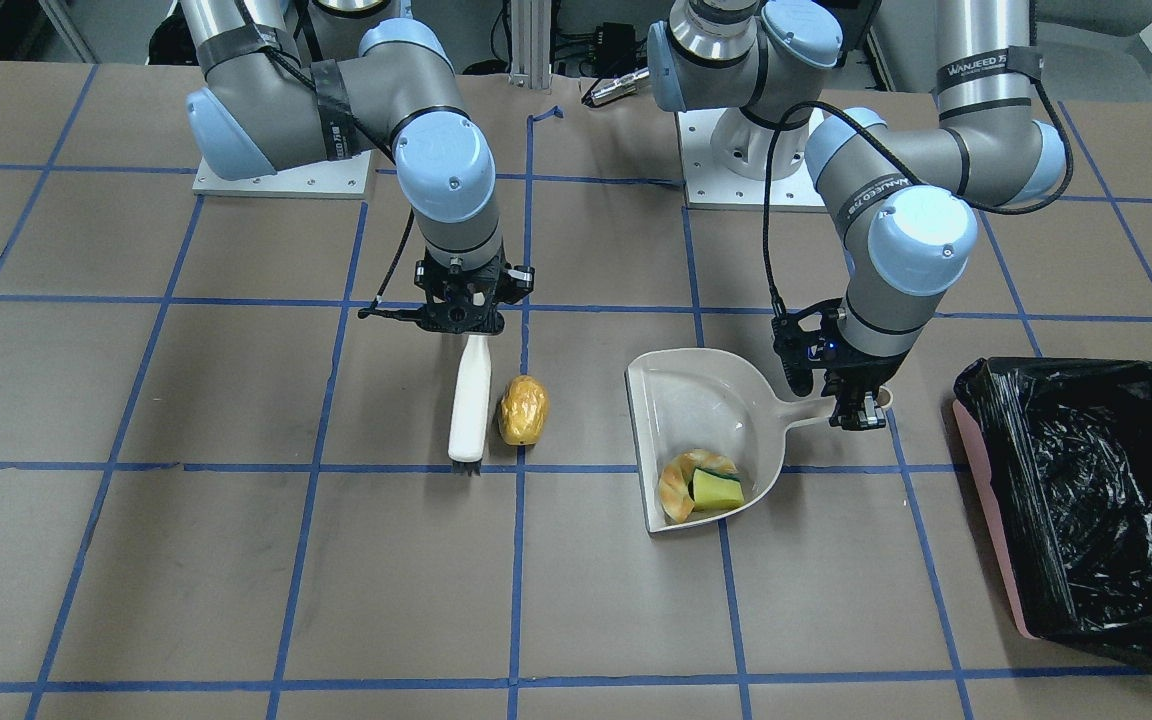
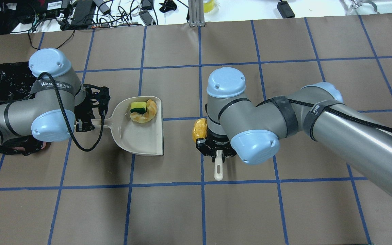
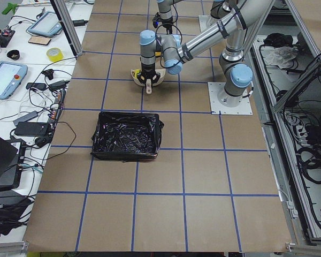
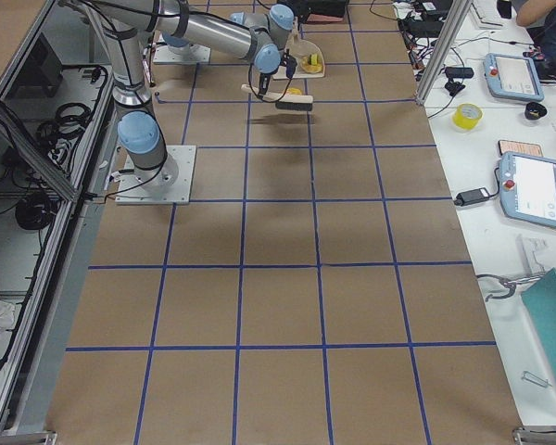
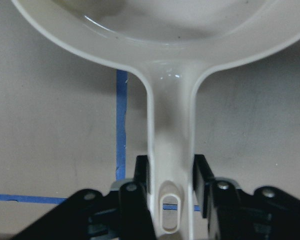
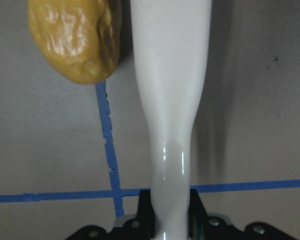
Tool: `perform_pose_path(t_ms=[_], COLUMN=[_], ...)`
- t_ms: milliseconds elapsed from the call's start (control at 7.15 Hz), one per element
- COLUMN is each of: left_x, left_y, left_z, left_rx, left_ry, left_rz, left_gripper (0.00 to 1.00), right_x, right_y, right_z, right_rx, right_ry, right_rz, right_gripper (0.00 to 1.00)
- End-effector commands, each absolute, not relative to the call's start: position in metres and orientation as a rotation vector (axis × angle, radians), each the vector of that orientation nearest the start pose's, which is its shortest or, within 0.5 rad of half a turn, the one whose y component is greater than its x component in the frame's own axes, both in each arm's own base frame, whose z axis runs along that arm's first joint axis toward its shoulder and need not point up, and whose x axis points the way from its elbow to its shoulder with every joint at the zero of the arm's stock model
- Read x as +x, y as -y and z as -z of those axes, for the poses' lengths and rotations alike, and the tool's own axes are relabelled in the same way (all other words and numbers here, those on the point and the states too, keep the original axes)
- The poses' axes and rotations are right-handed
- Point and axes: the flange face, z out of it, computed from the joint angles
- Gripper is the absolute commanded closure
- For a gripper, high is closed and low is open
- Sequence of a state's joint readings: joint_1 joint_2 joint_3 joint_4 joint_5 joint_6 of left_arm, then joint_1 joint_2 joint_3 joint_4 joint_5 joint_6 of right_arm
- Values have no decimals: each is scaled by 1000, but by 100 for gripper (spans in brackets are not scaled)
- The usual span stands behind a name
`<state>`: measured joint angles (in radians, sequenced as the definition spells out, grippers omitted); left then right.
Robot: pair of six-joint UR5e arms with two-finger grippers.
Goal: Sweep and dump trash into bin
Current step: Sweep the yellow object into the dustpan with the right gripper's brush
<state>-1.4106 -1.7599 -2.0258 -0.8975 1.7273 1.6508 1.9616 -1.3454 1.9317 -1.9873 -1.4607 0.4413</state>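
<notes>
My left gripper is shut on the handle of the beige dustpan, with the handle held well above the table. The tan bread-like ring and the yellow sponge with green backing lie in the dustpan; they also show in the overhead view, ring and sponge. My right gripper is shut on a white brush. The yellow-orange potato-like piece lies on the table right beside the brush, on the dustpan's side. The pink bin with its black bag stands beyond the left arm.
Blue tape lines grid the brown table. Both arm bases stand at the robot's edge of the table. Cables and devices lie on the white bench past the far table edge.
</notes>
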Motion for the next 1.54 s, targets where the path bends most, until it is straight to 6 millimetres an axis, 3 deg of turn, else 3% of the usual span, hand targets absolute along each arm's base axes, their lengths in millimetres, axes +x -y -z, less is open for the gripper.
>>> perform_pose_path(t_ms=[0,140,699,978,1258,1398], left_x=[-35,-34,-34,-27,-26,-21], left_y=[511,513,514,514,514,516], left_z=[-249,-249,-251,-248,-251,-255], left_rx=[2037,2045,2040,2056,2053,2033], left_ry=[-2225,-2217,-2216,-2209,-2203,-2205], left_rz=[-158,-157,-151,-164,-155,-135], left_gripper=[100,100,100,100,100,100], right_x=[387,415,521,517,480,436], right_y=[419,424,458,458,464,479], right_z=[-225,-221,-252,-254,-286,-311], right_rx=[168,197,341,348,346,278], right_ry=[-3062,-3053,-2892,-2954,-3035,-3074], right_rz=[-278,-283,-255,-300,-295,-320], right_gripper=[100,100,100,100,100,100])
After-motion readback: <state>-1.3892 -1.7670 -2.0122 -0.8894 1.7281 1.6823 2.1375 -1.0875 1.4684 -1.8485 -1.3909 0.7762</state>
